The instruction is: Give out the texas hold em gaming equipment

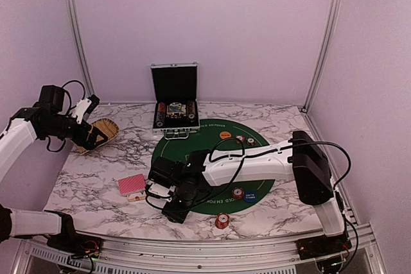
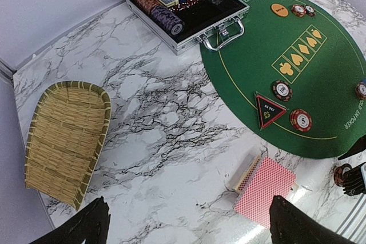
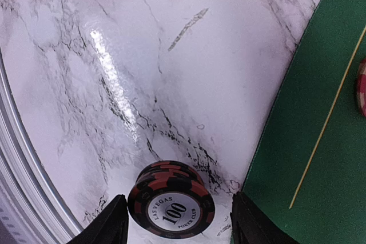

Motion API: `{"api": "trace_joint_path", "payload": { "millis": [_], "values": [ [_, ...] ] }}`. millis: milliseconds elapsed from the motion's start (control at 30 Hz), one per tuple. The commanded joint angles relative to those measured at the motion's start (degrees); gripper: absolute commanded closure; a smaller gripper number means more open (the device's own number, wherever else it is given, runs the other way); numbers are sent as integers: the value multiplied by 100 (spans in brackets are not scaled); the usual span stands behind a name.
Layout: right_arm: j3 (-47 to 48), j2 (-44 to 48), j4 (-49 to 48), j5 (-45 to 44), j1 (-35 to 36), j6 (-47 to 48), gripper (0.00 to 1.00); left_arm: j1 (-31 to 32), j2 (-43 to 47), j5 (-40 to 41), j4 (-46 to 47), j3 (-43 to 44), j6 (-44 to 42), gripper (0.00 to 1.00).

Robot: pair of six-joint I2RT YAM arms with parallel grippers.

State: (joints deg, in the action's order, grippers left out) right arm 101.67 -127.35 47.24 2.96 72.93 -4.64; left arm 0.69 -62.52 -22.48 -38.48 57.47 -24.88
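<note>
Now your right tool (image 3: 178,224) straddles the red-and-black poker chip stack (image 3: 170,205) on the marble worktop (image 3: 114,55) at bottom centre, half spread, not pinching it; your left tool (image 2: 189,221) hangs spread.

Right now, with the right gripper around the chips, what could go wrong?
The chip stack sits nearer one finger of the right gripper, so closing could push it sideways or split the stack. The table edge is close; a slipped chip might roll off.
</note>
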Motion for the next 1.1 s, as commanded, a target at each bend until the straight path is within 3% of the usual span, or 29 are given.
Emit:
{"api": "trace_joint_path", "payload": {
  "millis": [0, 633, 1067],
  "values": [
    [232, -79, 17, -6, 57, 25, 41, -33, 109, -41, -173, 98, -51, 1],
    [178, -122, -75, 60, 64, -43, 56, -31, 139, -3, -185, 106, -68, 1],
    [285, 47, 22, 45, 64, -89, 76, -30, 143, -31, -178, 115, -78, 1]
  ]
}}
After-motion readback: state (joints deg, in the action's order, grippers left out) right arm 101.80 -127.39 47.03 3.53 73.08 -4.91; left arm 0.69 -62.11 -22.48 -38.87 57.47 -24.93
